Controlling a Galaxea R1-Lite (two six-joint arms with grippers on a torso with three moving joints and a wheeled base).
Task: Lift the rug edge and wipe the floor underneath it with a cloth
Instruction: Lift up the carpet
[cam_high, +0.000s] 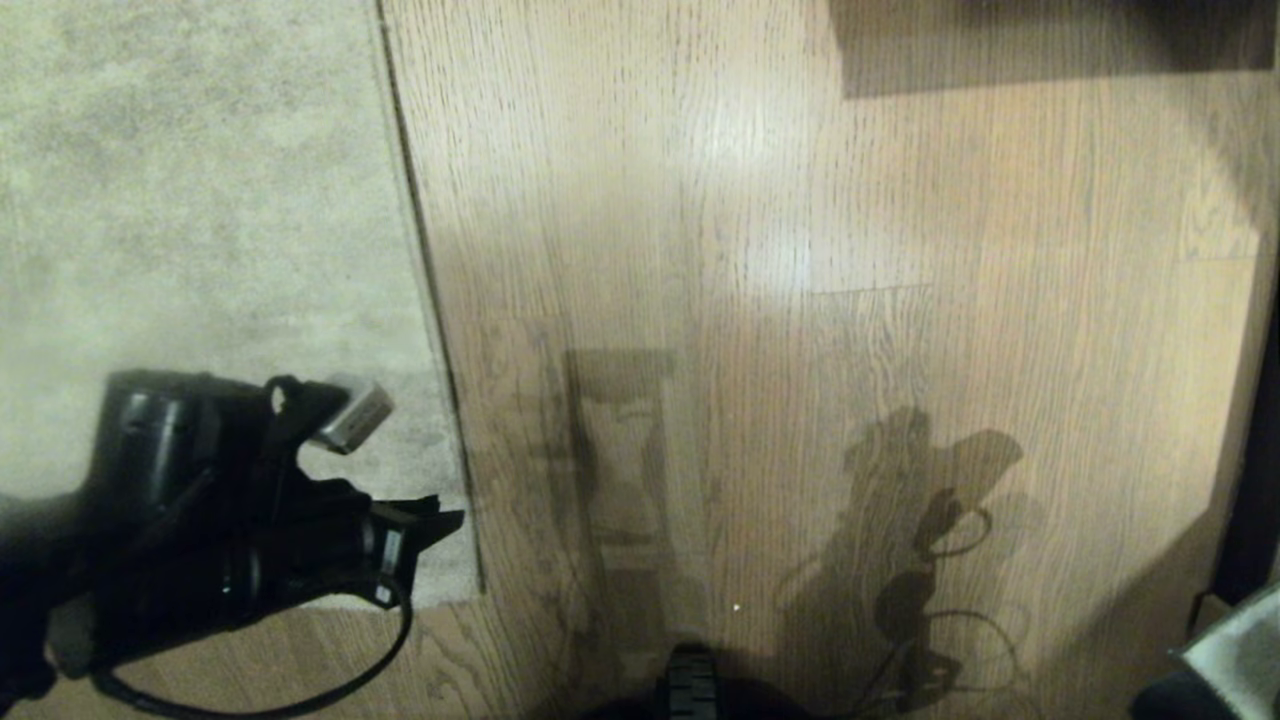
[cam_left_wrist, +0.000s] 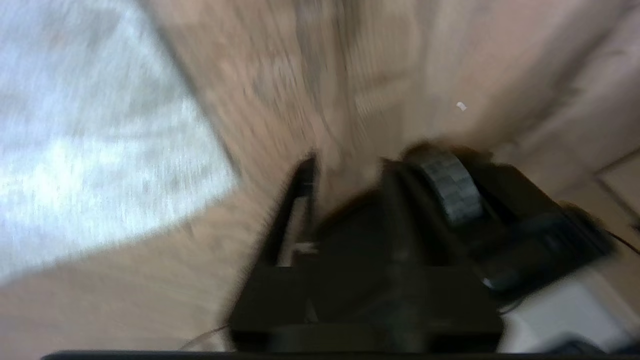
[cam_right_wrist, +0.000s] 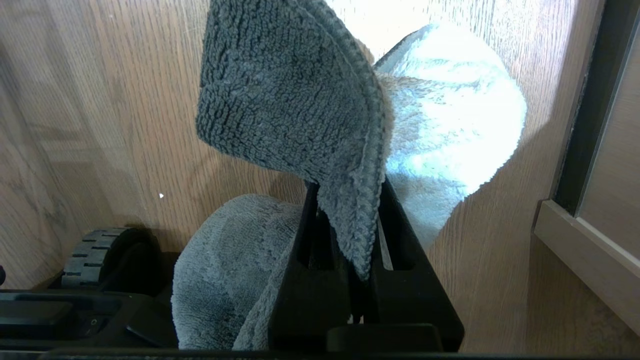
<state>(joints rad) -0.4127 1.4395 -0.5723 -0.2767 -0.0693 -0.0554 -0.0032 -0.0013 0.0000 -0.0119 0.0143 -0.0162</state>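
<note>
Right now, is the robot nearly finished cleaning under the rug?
No, it has barely started. The right gripper already pinches the cloth. The left gripper is over the rug edge, empty. The rug lies flat, so lifting it and wiping the floor underneath are left.

We see the floor (cam_high: 800, 300) — light wood-grain planks with a slight sheen and soft shadows across them. The rug edge (cam_high: 425, 300) lies flat on it at the left, its square corner (cam_high: 470, 590) down — pale, mottled pile.
</note>
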